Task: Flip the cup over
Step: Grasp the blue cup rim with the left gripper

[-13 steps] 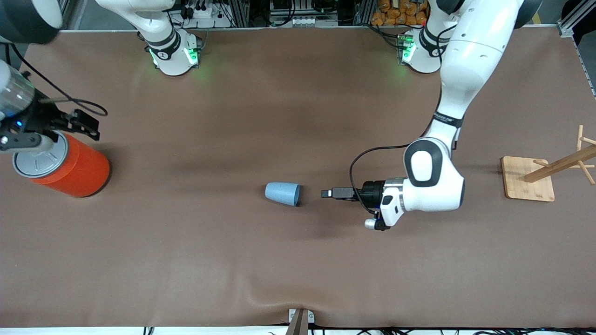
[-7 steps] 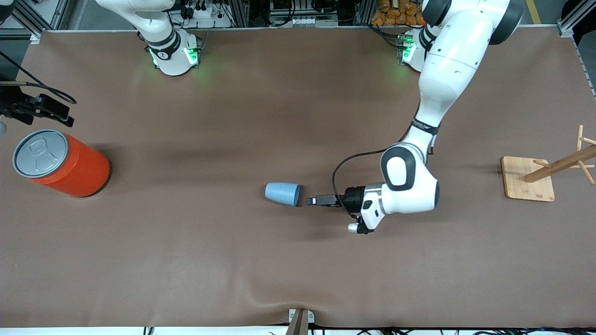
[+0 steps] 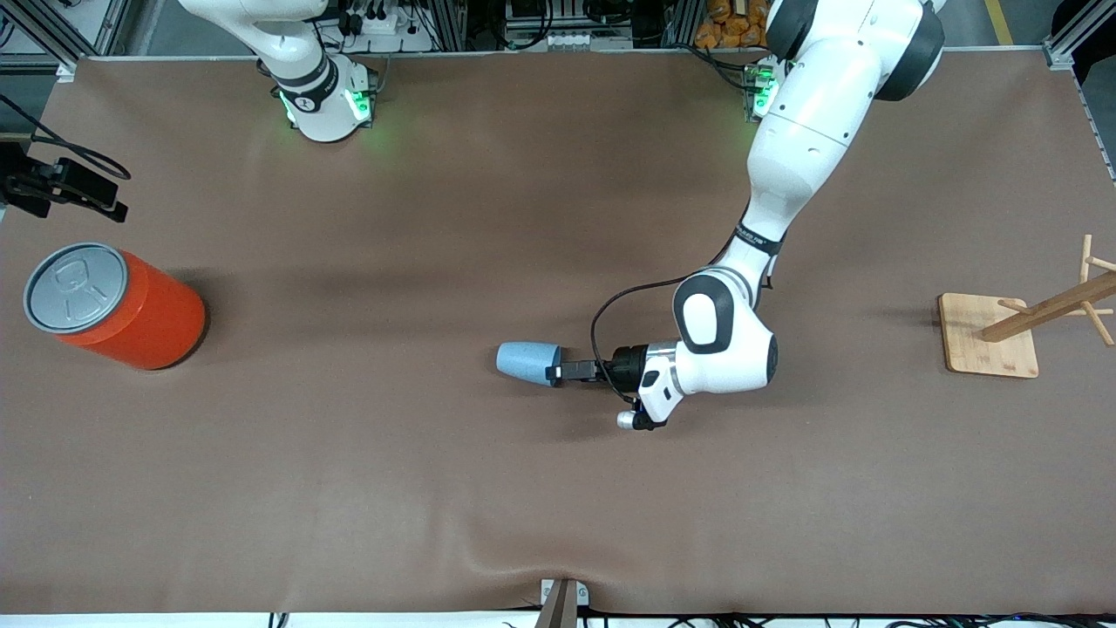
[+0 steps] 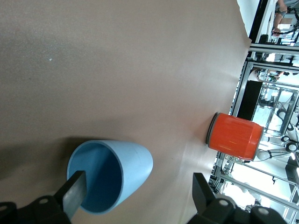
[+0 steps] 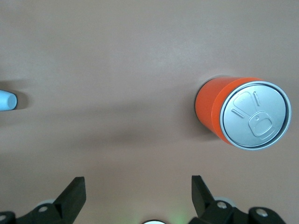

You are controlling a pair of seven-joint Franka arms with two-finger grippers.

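Left gripper low at the open mouth of the cup, jaws spread wide, one finger just inside the rim and the other outside, nothing clamped. The light-blue cup lies on its side mid-table, mouth toward the left arm's end. Right gripper up in the air at the right arm's end of the table beside the upright orange can, fingers wide apart, holding nothing; wooden rack at the left arm's end.

Bright, even overhead light; soft shadows; sharp focus throughout.
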